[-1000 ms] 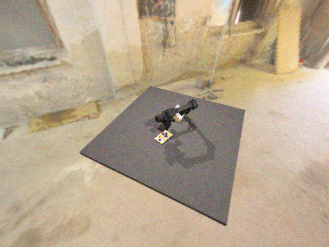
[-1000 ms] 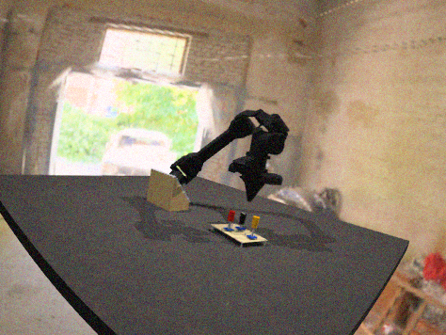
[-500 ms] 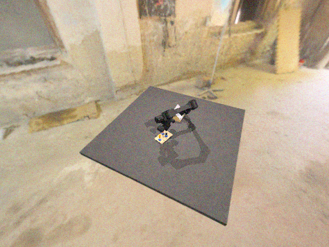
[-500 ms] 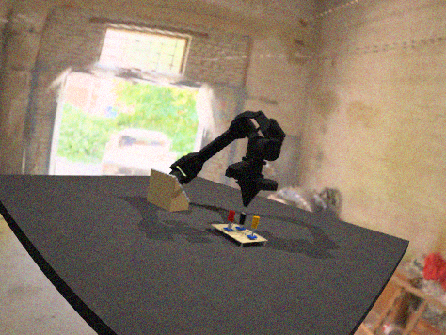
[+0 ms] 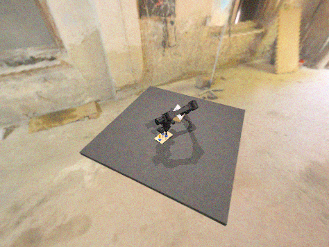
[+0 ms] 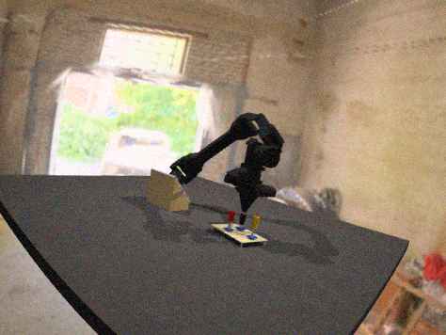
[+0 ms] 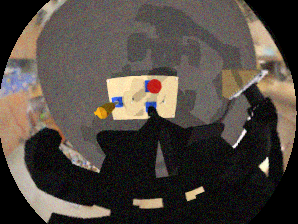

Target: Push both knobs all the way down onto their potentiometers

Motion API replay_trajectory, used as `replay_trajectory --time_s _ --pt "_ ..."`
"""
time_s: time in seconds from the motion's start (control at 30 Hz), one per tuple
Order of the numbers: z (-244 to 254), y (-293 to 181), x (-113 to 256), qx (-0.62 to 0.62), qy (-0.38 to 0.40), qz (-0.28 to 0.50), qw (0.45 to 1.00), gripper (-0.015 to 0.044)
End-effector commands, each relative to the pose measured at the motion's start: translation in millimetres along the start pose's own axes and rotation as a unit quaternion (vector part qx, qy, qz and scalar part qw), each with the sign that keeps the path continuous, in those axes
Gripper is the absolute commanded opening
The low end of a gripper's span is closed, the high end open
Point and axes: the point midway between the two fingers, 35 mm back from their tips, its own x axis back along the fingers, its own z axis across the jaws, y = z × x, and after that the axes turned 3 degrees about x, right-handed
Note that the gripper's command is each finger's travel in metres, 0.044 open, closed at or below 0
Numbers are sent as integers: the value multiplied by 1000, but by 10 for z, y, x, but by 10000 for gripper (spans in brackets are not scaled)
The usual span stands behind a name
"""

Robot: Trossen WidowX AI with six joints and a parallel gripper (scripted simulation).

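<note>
The pale circuit board [image 5: 157,139] [image 6: 256,240] [image 7: 117,88] stands on short legs with three blue potentiometers. A red knob [image 6: 230,215] [image 7: 154,86] and a yellow knob [image 5: 159,136] [image 6: 256,221] [image 7: 102,112] stand up on their shafts, with a gap above their potentiometers in the exterior view. A black knob [image 6: 243,218] also stands above its potentiometer. My gripper [image 6: 244,211] [image 7: 154,117] is shut and empty, pointing down with its tips right over the black knob. Whether they touch it is hard to tell; in the wrist view the fingers merge with it.
A tan wedge-shaped block [image 6: 162,192] [image 7: 232,80] with a white face stands beside the arm's base, away from the board. The red and yellow knobs stand close to my fingers on the board. The dark table top [image 5: 132,152] [image 6: 141,268] extends around the board.
</note>
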Motion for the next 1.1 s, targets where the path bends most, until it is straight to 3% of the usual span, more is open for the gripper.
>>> replay_trajectory --time_s 0.0,1.07 --pt "5 -4 2 -2 2 2 1000 0" --pt "5 -4 -47 -2 2 2 1000 0"
